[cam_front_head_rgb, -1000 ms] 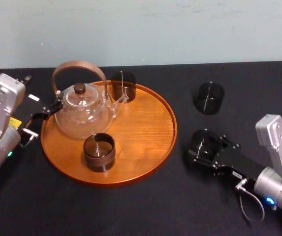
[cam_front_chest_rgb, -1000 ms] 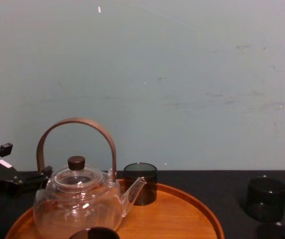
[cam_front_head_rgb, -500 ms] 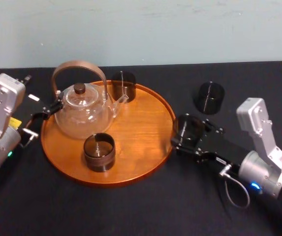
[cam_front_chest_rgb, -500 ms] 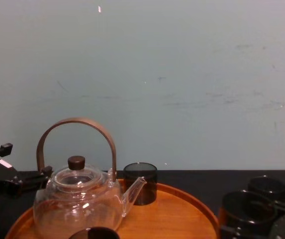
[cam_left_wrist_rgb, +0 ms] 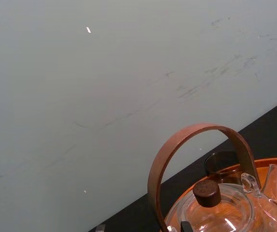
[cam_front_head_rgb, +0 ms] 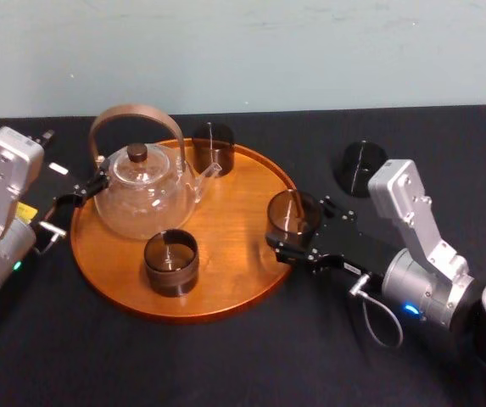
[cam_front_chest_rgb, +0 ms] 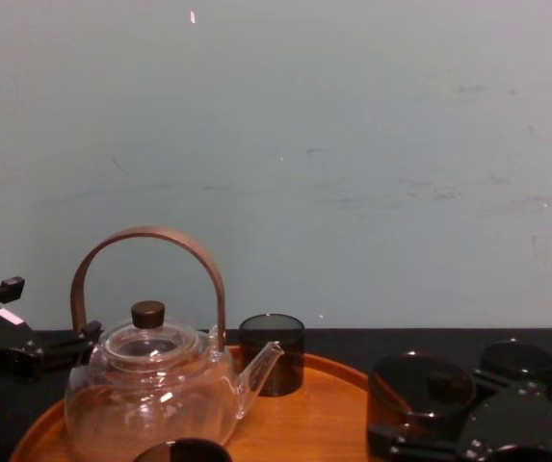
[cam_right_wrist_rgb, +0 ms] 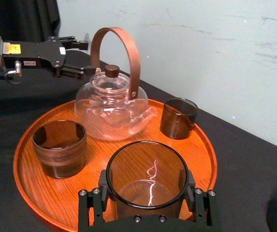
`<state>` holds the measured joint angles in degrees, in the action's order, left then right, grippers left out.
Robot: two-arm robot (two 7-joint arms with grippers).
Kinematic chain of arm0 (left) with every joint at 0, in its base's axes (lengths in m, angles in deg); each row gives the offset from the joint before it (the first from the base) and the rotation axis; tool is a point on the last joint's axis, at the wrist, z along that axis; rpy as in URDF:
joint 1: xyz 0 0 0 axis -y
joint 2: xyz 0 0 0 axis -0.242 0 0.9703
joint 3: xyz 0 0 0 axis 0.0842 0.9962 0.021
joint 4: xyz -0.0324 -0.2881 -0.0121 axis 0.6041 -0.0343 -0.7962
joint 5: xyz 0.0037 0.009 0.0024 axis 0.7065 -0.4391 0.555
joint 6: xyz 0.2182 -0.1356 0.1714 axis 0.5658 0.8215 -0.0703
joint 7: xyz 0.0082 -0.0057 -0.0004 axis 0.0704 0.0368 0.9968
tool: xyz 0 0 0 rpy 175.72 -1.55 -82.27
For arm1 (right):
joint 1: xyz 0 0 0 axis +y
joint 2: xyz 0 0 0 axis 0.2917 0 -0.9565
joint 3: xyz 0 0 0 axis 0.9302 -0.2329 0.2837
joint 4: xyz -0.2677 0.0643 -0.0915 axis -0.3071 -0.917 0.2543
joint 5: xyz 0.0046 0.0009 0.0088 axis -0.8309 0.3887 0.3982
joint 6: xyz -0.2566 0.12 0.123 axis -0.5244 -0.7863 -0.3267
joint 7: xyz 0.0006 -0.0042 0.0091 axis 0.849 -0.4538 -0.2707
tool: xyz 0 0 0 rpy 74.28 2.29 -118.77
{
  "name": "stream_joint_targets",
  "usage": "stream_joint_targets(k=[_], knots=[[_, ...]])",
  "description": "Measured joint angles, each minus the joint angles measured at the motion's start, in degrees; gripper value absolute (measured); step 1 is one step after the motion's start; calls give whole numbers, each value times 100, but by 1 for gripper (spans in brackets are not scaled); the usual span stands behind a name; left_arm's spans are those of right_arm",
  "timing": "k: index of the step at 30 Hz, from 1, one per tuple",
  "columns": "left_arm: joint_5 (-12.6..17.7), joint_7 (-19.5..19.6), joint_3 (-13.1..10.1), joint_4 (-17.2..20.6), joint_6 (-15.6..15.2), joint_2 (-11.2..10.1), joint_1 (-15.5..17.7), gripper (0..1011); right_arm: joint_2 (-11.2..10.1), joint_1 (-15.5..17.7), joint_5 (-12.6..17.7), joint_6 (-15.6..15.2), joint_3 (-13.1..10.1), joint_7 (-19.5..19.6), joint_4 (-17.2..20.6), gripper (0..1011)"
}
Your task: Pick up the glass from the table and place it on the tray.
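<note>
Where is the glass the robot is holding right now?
In the head view, the glass is held in the right tool, over the right edge of the tray, right of the teapot.

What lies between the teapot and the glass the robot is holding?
Just bare tray, seen in the head view; the right gripper has its fingers clasped round that glass.

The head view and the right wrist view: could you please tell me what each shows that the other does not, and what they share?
Head view: the right arm's silver body and its looped cable. Right wrist view: a close look down into the held glass, with fingers against opposite sides. Shared: the tray with teapot, back glass and front glass, the right gripper and the open left gripper beside the teapot.
</note>
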<state>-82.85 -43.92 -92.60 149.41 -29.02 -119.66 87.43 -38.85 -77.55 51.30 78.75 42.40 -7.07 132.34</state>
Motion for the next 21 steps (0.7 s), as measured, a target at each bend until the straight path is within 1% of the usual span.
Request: stream_joint_targets(k=[21], knots=[[0, 0, 0, 0, 0, 0, 0, 1009, 241, -271, -108, 42, 282, -99, -269, 905]])
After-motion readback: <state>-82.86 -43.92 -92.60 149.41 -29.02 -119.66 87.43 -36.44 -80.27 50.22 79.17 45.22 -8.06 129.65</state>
